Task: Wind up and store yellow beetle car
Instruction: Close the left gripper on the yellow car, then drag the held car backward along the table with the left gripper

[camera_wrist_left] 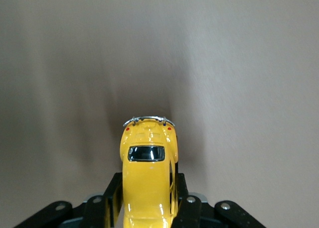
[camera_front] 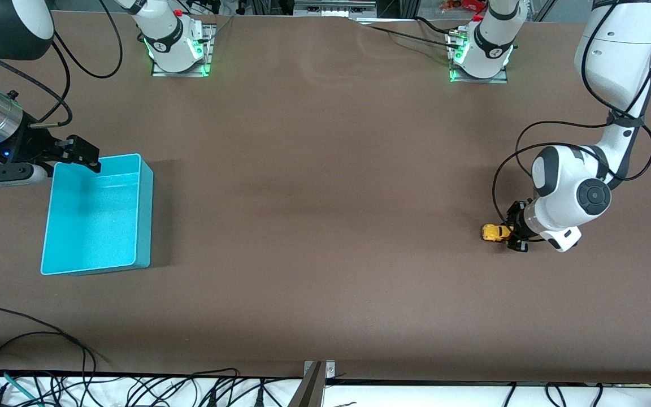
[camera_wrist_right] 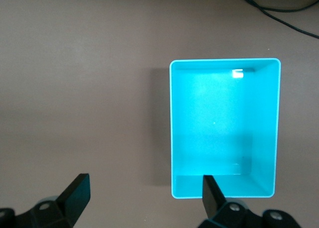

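Observation:
The yellow beetle car (camera_front: pixel 494 232) sits low at the brown table near the left arm's end. My left gripper (camera_front: pixel 513 233) is shut on it; in the left wrist view the car (camera_wrist_left: pixel 147 175) lies between the black fingers (camera_wrist_left: pixel 110 200), its bumper end pointing away. The turquoise bin (camera_front: pixel 98 214) stands empty toward the right arm's end. My right gripper (camera_front: pixel 79 152) is open and empty, up over the bin's edge that is farther from the front camera. The bin also shows in the right wrist view (camera_wrist_right: pixel 223 128) with the open gripper (camera_wrist_right: pixel 144 194) beside its rim.
Brown table (camera_front: pixel 325 226) spans the view. Cables (camera_front: pixel 48 350) lie along the table's edge nearest the front camera. A small metal bracket (camera_front: pixel 319 373) sits at that edge's middle. The arm bases (camera_front: pixel 176 42) stand at the edge farthest from the camera.

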You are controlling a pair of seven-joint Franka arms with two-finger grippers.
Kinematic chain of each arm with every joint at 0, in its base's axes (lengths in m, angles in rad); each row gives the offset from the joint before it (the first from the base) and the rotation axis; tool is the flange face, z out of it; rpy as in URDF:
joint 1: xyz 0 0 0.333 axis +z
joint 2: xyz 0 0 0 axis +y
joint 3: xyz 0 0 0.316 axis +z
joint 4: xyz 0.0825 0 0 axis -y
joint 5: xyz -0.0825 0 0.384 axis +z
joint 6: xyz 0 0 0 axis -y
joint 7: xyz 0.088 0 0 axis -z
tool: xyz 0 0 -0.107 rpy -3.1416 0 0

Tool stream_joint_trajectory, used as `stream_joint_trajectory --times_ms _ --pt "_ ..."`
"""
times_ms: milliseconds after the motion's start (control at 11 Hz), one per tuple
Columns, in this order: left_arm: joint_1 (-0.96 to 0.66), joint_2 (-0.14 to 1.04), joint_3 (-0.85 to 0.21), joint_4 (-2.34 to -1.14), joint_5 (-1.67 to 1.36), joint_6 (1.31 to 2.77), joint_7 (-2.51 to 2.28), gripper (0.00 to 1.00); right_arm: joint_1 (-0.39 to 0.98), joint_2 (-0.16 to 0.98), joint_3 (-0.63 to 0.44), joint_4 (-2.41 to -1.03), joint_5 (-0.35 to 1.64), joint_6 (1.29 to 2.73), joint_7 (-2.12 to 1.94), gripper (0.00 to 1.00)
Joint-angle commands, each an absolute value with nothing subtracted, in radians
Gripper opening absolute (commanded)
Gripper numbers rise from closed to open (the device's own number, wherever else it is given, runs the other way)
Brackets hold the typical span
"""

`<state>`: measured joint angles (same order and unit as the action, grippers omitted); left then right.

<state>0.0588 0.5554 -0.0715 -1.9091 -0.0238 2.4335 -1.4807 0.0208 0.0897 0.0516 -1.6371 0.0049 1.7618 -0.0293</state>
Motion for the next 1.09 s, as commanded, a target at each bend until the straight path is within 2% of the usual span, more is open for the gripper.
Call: stream_joint_trajectory --times_ms 0,272,997 --pt "0.037 0.572 -0.121 -1.888 -0.015 2.430 -1.555 0.00 0.018 0.097 0.055 -1.620 0.003 1.753 -0.032 1.00" --pt "0.022 0.664 -0.153 -1.803 -0.012 2.471 -1.635 0.00 0.018 0.097 0.055 -1.620 0.003 1.752 -0.032 1.00" --pt "0.032 0.692 -0.143 -1.804 0.061 2.471 -1.626 0.00 0.017 0.098 0.055 -1.620 0.003 1.773 -0.031 1.00"
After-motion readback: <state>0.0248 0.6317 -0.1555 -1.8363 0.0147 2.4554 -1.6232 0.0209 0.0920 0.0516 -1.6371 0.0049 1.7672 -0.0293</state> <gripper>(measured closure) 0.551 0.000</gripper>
